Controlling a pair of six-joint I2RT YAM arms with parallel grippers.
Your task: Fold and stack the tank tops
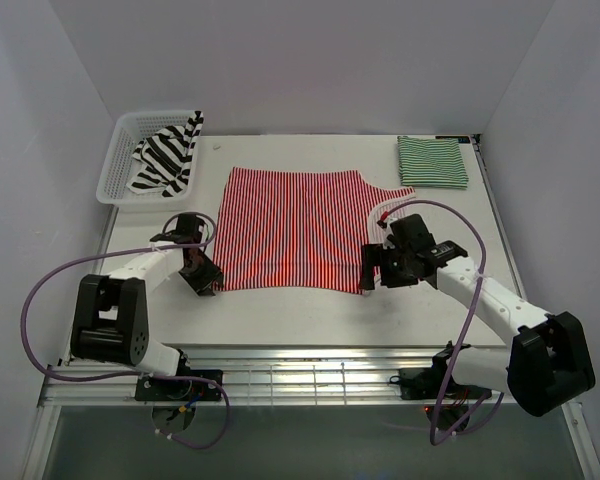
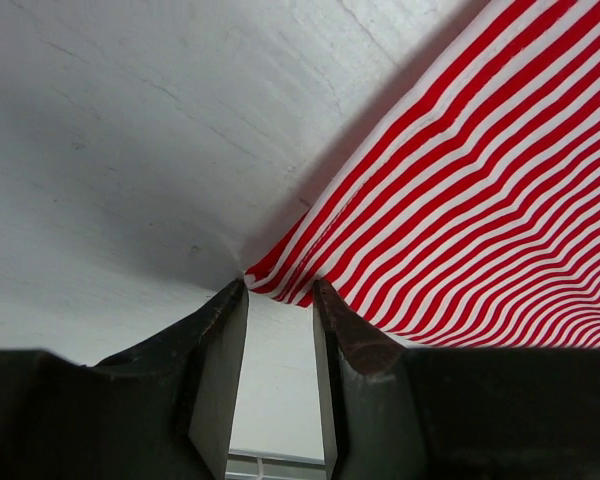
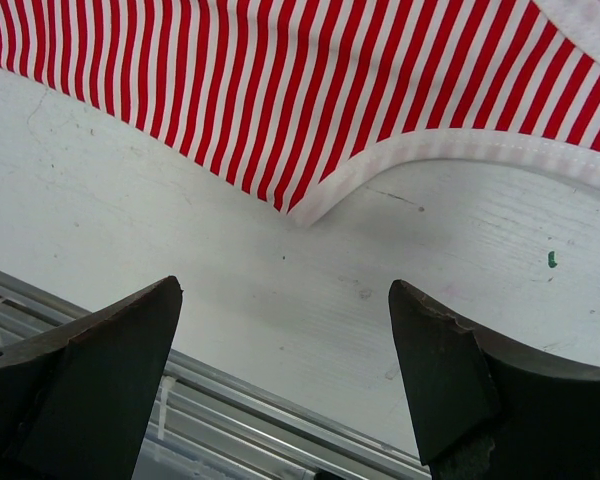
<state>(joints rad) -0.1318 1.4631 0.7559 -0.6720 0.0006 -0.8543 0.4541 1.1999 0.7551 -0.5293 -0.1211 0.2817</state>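
Three tops in sight. Green-striped top [image 1: 432, 161] lies folded at the far right corner of the table [image 1: 310, 312]. Black-and-white top [image 1: 165, 155] is heaped in the white basket [image 1: 115, 185] at far left, partly draped over the rim. Red-striped top [image 1: 290, 228] is spread flat mid-table, straight edge to the left, cut-out armhole side to the right

Left gripper [image 1: 202, 275]: down at the near-left corner of the red top. In the wrist view the jaws stand narrow with a slim gap, and the cloth corner sits right at the tips. Cannot tell whether the corner is actually pinched or only touching

Right gripper [image 1: 373, 270]: jaws spread wide, holding nothing. Its fingers [image 3: 110, 345] hang over bare table just short of the near-right point of the red top, where the white hem curves. Apart from the cloth, not touching

Step, as I read it: one top done, the red one in hand, the fold not yet begun. This is the taking of the two near corners

Next move calls for: a sure pinch on the left corner; the right gripper brought forward and down over the hemmed point before it closes; then both corners raised together and carried across evenly, so the stripes stay square and the thin cloth does not slip or bunch
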